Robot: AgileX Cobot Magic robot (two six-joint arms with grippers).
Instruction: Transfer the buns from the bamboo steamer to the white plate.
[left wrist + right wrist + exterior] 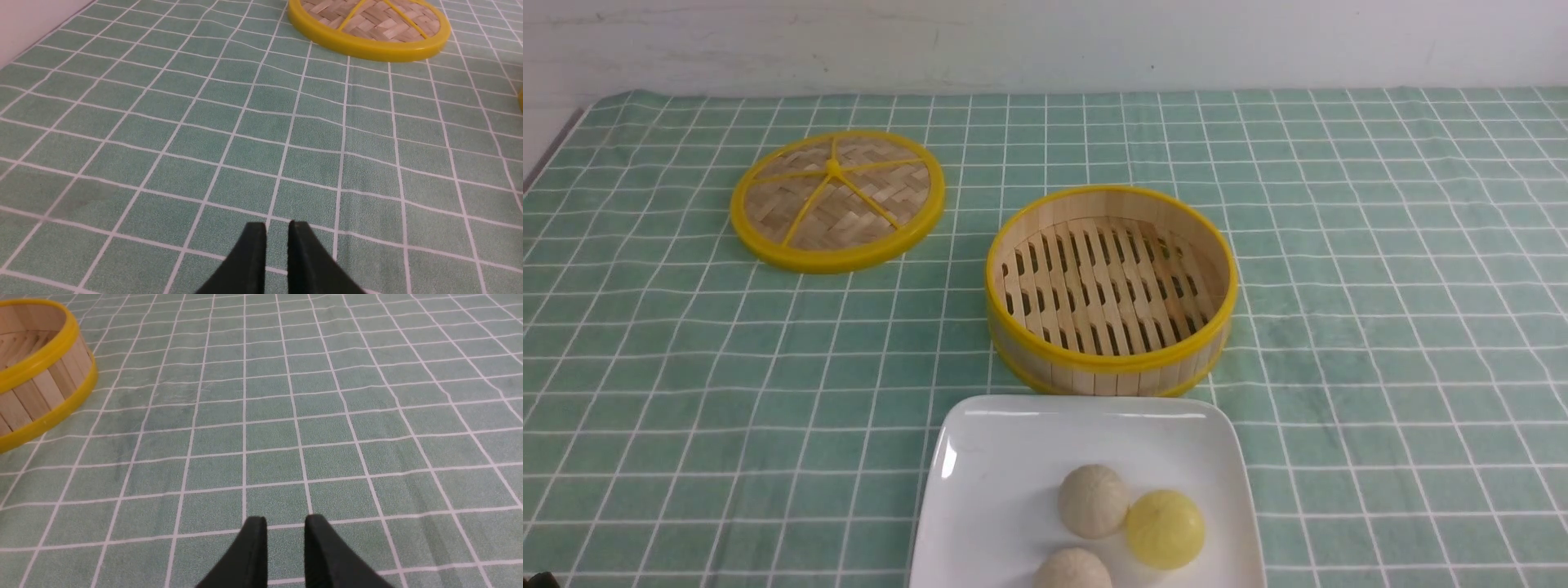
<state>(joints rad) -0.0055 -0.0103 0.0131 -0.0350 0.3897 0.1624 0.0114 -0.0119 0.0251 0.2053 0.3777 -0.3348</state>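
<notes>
Resting on the white plate at the near edge of the front view are three buns: one bright yellow bun and two pale cream-beige ones, the upper beige bun touching the yellow one, the lower beige bun cut off by the frame's bottom edge. One bamboo steamer stands just beyond the plate, its slatted floor bare. One flat woven lid with a yellow rim and spokes lies farther back and to the left, well apart from the steamer. All sit on a green checked tablecloth.

Neither arm shows in the front view. The left gripper hovers over bare cloth, its jaws slightly parted with a narrow gap and nothing between them. The right gripper likewise hangs over bare cloth beside the steamer, jaws a little wider apart, grasping nothing.
</notes>
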